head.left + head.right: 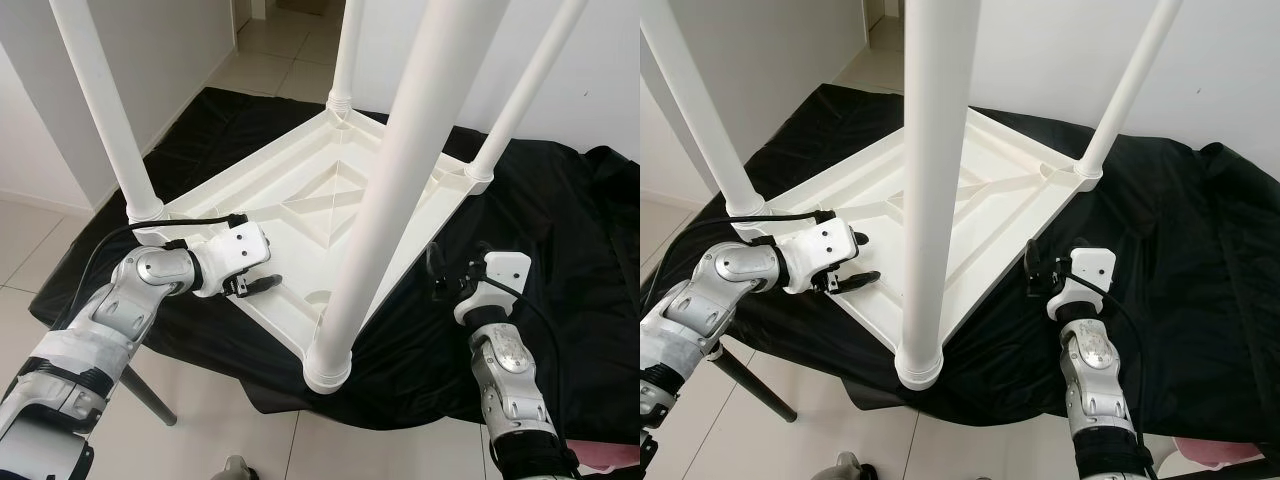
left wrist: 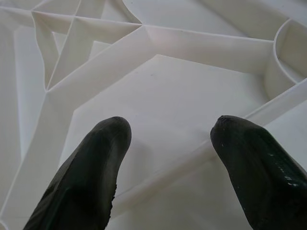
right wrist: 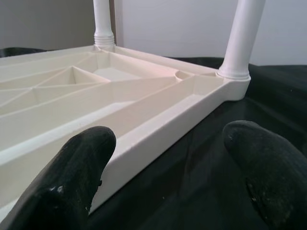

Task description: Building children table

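A white plastic children's table (image 1: 300, 190) lies upside down on a black cloth (image 1: 560, 220). Its four white legs stand up from the corners; the nearest leg (image 1: 385, 190) rises through the middle of the head views. My left gripper (image 1: 270, 262) is open over the ribbed underside at the near left edge, with nothing between its fingers (image 2: 91, 167). To the right of the table, my right gripper (image 1: 437, 275) hangs open just above the cloth. It faces the table's side rim (image 3: 158, 115) and a corner leg (image 3: 240, 38).
Pale tile floor (image 1: 230, 430) surrounds the cloth, and white walls stand close at left and behind. A dark metal rod (image 1: 150, 395) slants to the floor under my left arm. Something pink (image 1: 610, 455) lies at the bottom right.
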You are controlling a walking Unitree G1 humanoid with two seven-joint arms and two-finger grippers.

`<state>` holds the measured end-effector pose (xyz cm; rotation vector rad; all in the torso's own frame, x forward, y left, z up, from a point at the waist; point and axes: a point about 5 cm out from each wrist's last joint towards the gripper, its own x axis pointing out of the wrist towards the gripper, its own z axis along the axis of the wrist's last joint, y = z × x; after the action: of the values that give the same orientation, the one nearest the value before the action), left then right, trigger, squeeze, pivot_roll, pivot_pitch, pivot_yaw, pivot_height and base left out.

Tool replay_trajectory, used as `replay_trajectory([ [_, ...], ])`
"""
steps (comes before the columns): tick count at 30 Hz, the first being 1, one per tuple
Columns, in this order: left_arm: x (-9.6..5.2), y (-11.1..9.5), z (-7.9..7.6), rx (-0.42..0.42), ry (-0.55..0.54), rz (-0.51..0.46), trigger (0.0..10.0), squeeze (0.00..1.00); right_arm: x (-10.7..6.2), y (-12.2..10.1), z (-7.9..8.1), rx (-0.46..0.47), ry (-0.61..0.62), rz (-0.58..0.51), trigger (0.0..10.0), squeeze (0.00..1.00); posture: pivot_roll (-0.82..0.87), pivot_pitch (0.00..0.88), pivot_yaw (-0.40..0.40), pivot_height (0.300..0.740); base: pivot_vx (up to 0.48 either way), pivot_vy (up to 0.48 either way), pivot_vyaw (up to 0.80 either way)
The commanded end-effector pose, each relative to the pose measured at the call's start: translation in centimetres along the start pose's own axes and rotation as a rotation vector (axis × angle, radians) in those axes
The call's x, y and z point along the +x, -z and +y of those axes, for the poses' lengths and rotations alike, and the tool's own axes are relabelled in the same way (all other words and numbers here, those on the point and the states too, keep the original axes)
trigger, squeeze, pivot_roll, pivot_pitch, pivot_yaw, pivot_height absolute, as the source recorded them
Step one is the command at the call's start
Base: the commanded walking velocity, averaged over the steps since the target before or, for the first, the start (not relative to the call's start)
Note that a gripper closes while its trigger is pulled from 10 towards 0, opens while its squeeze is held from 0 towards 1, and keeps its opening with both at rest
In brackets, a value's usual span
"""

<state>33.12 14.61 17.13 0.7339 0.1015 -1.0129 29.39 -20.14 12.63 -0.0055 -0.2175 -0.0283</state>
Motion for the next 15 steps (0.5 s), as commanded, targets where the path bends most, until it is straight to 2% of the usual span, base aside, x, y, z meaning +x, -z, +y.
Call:
replay_trajectory([
  [1,0.4,0.8,-1.2,-0.037,0.065,0.020,10.0,0.00,-0.3,0.2,-0.3,-0.006,0.013,0.018,10.0,0.00,0.02,0.077,-0.044,0.740,0.000,0.000,0.00],
  [2,-0.5,0.4,-1.0,-0.065,0.088,-0.020,10.0,0.00,-0.3,0.3,-0.4,-0.008,0.010,0.023,10.0,0.00,0.03,0.074,-0.047,0.740,0.000,0.000,0.00],
  [3,-0.8,0.3,-1.0,-0.072,0.101,-0.029,10.0,0.00,-0.4,0.4,-0.4,-0.008,0.009,0.025,10.0,0.00,0.03,0.074,-0.047,0.740,0.000,0.000,0.00],
  [10,-1.2,0.8,-1.5,-0.054,0.138,-0.014,10.0,0.00,-0.2,0.4,-0.4,-0.012,-0.002,0.031,10.0,0.00,0.04,0.071,-0.053,0.740,0.000,0.000,0.00],
  [13,-1.2,1.6,-1.6,-0.026,0.125,0.034,10.0,0.00,0.0,0.3,-0.1,-0.011,-0.011,0.030,10.0,0.00,0.04,0.066,-0.056,0.740,0.000,0.000,0.00],
  [15,-1.5,1.3,-1.5,-0.051,0.113,0.005,10.0,0.00,0.0,0.3,0.0,-0.012,-0.015,0.028,10.0,0.00,0.03,0.063,-0.050,0.740,0.000,0.000,0.00],
])
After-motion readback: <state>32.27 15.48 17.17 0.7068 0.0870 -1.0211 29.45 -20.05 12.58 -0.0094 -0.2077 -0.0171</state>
